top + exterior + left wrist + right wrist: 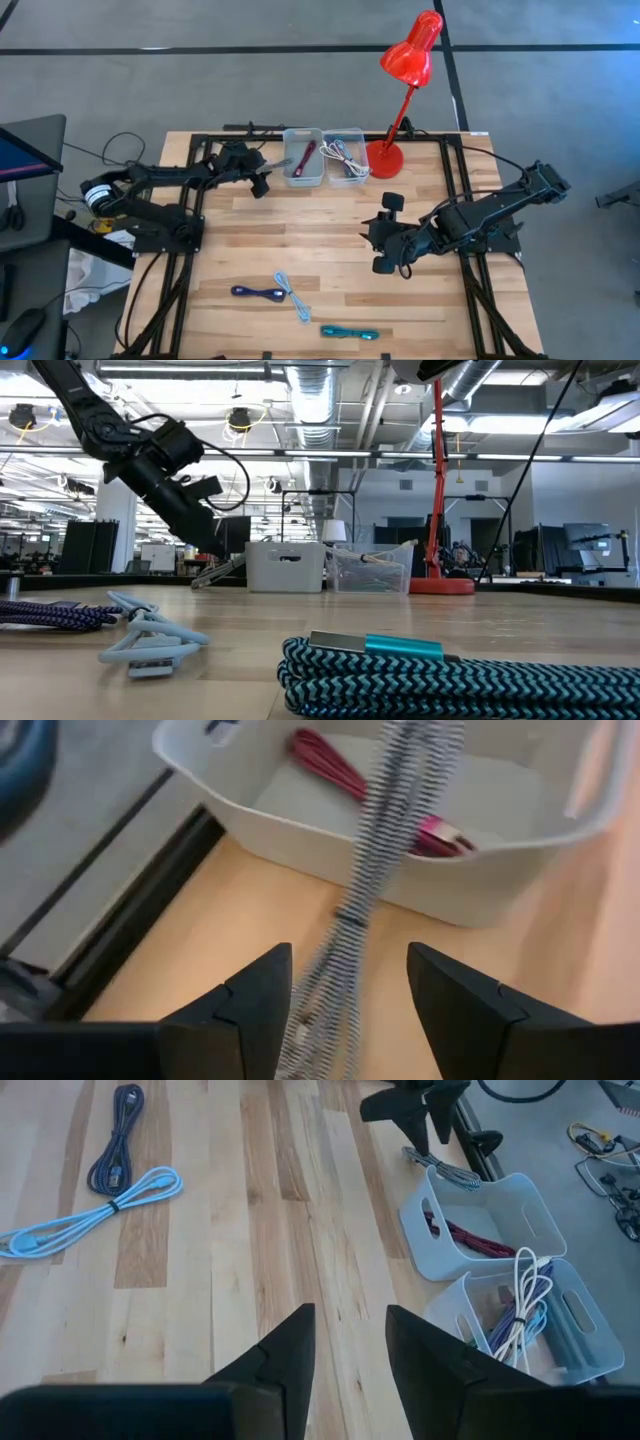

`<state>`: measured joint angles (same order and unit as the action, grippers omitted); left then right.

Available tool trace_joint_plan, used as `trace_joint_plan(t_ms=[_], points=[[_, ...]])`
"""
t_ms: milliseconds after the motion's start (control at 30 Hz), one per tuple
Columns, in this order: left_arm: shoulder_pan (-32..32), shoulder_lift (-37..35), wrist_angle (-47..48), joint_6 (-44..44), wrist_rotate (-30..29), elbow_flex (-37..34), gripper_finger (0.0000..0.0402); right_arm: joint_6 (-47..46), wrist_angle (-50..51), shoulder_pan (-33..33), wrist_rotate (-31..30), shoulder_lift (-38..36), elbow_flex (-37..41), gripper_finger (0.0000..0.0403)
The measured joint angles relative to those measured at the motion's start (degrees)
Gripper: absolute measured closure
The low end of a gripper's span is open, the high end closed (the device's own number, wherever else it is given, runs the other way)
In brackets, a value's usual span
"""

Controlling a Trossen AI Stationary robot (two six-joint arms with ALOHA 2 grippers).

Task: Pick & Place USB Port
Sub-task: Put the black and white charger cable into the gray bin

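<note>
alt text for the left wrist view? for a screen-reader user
A striped grey braided cable hangs between the left gripper's open fingers, draped over the rim of a white bin. A red cable lies inside the bin, which sits on the wooden table.

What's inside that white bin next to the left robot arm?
The white bin holds a red cable, and a striped grey cable droops over its rim below the left gripper. The bin hides part of the floor.

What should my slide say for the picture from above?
Left gripper beside white bin, striped cable draped over rim.
</note>
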<state>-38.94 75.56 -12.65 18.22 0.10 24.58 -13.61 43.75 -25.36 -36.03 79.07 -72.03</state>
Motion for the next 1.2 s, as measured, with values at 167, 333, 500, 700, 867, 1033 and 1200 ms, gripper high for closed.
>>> trace_joint_plan(t_ms=[167, 333, 500, 700, 867, 1033, 1200], points=[[-1.18, 2.47, -7.29, -0.45, 1.52, 0.00, 0.0198, 0.00, -0.01, 0.00, 0.00, 0.00, 0.00, 0.0286], [-1.31, 4.67, -7.99, -1.53, 5.89, 0.00, 0.0194, 0.00, 0.00, 0.00, 0.00, 0.00, 0.00, 0.0286], [-1.35, 7.25, -8.37, -1.73, 5.50, 0.00, 0.0194, -0.01, -0.02, 0.00, 0.00, 0.00, 0.00, 0.0286], [-1.35, 10.58, -12.97, -1.37, 1.91, 0.00, 0.0194, -0.06, -0.04, 0.00, 0.00, 0.00, 0.00, 0.0286], [-1.35, 13.17, -16.84, -1.09, 1.39, 0.00, 0.0194, -1.49, -0.04, 0.00, 0.00, 0.00, 0.00, 0.0286], [-1.31, 15.77, -18.91, -1.09, 1.39, 0.02, 0.0196, -1.49, -0.04, -0.04, 0.00, 0.00, 0.00, 0.0286], [-1.31, 17.40, -19.33, -1.09, 1.38, 0.02, 0.0234, -1.49, -0.04, -0.04, 0.00, 0.00, 0.00, 0.0286]])
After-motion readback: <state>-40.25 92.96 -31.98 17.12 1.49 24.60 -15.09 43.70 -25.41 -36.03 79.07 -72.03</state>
